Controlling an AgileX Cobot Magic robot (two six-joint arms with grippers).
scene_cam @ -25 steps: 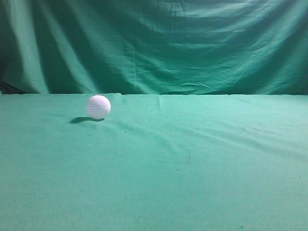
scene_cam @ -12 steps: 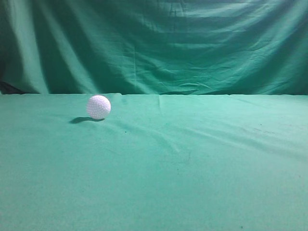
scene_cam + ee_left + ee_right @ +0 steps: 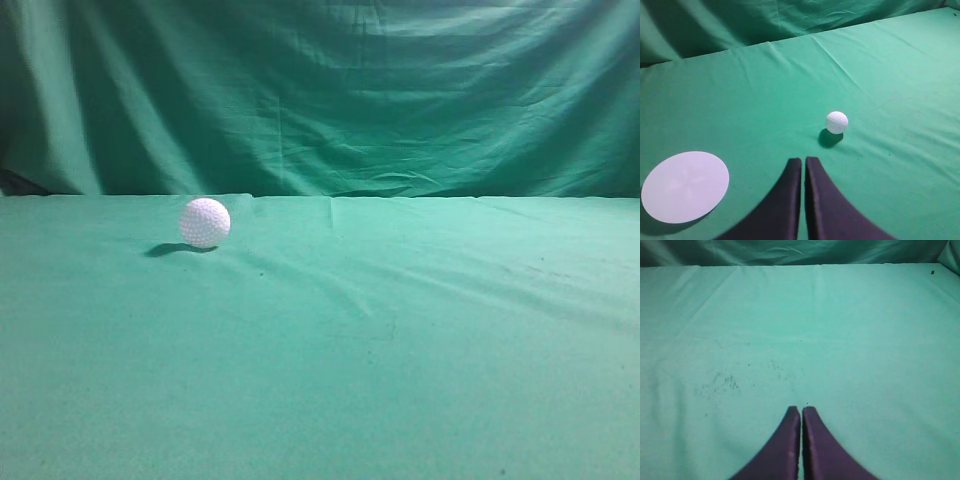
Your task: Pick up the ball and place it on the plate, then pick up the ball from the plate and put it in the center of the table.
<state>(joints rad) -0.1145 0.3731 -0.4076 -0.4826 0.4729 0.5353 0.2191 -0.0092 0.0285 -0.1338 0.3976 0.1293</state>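
Simply white, dimpled ball (image 3: pixel 205 222).

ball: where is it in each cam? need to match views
Exterior view: ball left of center, on the green cloth near the table's far edge, shadow to its left.
Left wrist view: ball right of center, beyond the shut left gripper; white plate at lower left.
Right wrist view: not in it; only cloth and the shut right gripper.
Shared landmark: the green cloth.
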